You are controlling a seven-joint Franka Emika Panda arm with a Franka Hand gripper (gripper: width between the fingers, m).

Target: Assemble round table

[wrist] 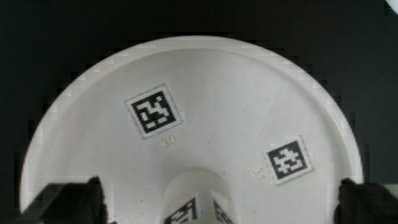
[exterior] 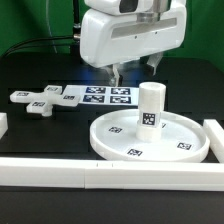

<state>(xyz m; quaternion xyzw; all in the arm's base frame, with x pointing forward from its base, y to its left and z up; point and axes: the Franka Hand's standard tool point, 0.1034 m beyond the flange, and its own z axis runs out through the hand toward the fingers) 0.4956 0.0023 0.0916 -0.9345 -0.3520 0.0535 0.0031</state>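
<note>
While the end effector (exterior: 119, 78) hangs, fingers apart, above the upright post (exterior: 150, 108), an off-centre descent could topple it off the disc (exterior: 100, 145).

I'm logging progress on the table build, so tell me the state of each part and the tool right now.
Disc: lying flat, rim up.
Post: upright on the disc's middle; how firmly seated cannot be told.
Cross-shaped foot: lying flat, apart from the disc, unattached.
Tool: open, empty, above the disc.
</note>
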